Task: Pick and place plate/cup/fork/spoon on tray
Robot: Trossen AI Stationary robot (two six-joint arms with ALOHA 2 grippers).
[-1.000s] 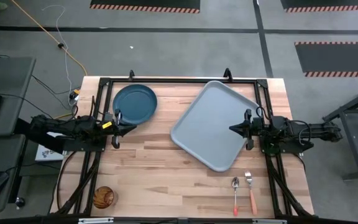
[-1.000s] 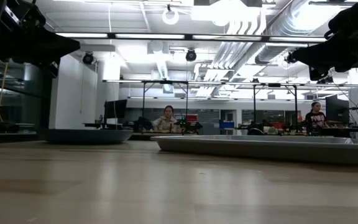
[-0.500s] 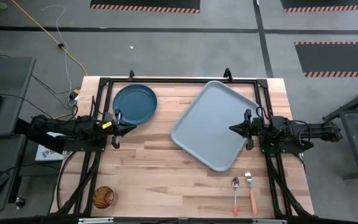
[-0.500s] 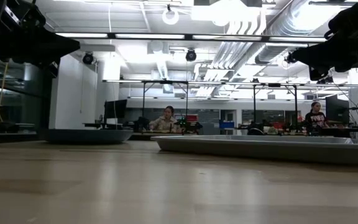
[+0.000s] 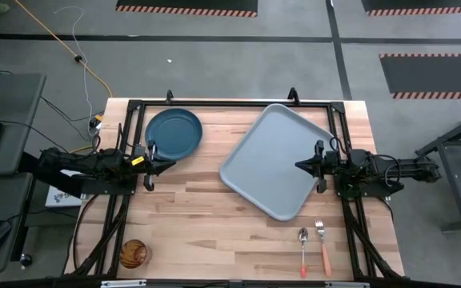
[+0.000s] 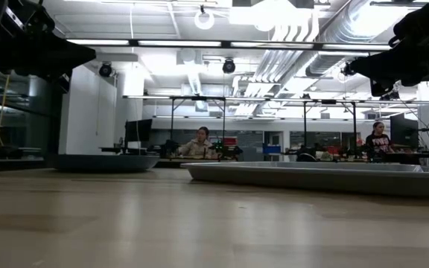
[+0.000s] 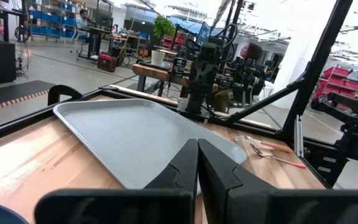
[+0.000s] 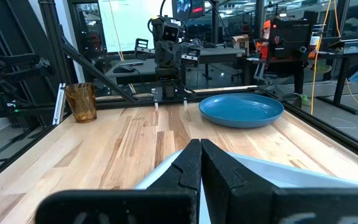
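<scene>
The teal-blue plate (image 5: 174, 132) lies flat on the table at the far left; it also shows in the right wrist view (image 8: 241, 109). The grey-blue tray (image 5: 277, 160) lies at an angle right of centre. The amber cup (image 5: 133, 254) stands at the near left corner. The spoon (image 5: 302, 250) and the fork (image 5: 322, 244) lie side by side near the front right, orange handles toward the near edge. My left gripper (image 5: 165, 164) hovers shut just near of the plate, empty. My right gripper (image 5: 301, 166) hovers shut over the tray's right part, empty.
A black metal frame (image 5: 230, 104) runs along the table's far edge and down both sides. Bare wood lies between the cup and the cutlery along the near edge. People sit at desks in the room beyond the table.
</scene>
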